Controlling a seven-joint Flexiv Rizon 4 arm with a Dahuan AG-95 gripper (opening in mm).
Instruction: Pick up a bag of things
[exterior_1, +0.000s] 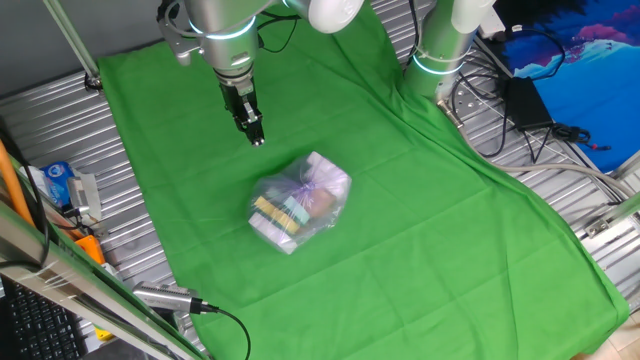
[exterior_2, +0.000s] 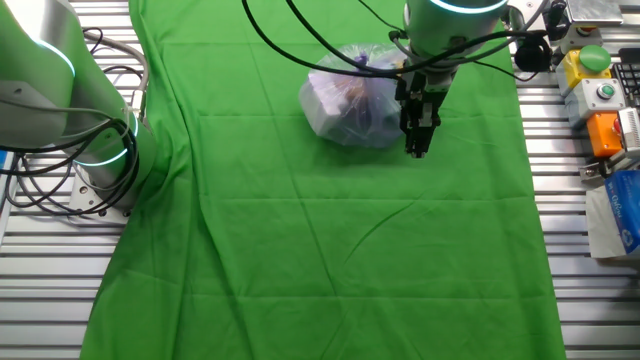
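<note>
The bag of things (exterior_1: 300, 203) is a small clear crinkly plastic bag lying on the green cloth (exterior_1: 400, 240), with a gathered purple-tinged top and yellow, teal and brown items showing through. It also shows in the other fixed view (exterior_2: 350, 105). My gripper (exterior_1: 256, 137) hangs point-down above the cloth, up and to the left of the bag, apart from it. In the other fixed view the gripper (exterior_2: 417, 148) is just right of the bag. Its fingers look closed together and hold nothing.
A second arm's base (exterior_2: 70, 120) stands off the cloth with cables around it. A blue-and-white packet (exterior_1: 60, 180) lies on the metal table beside the cloth. A button box (exterior_2: 597, 80) and an orange box sit near it. A cable end (exterior_1: 165, 298) lies at the cloth's edge.
</note>
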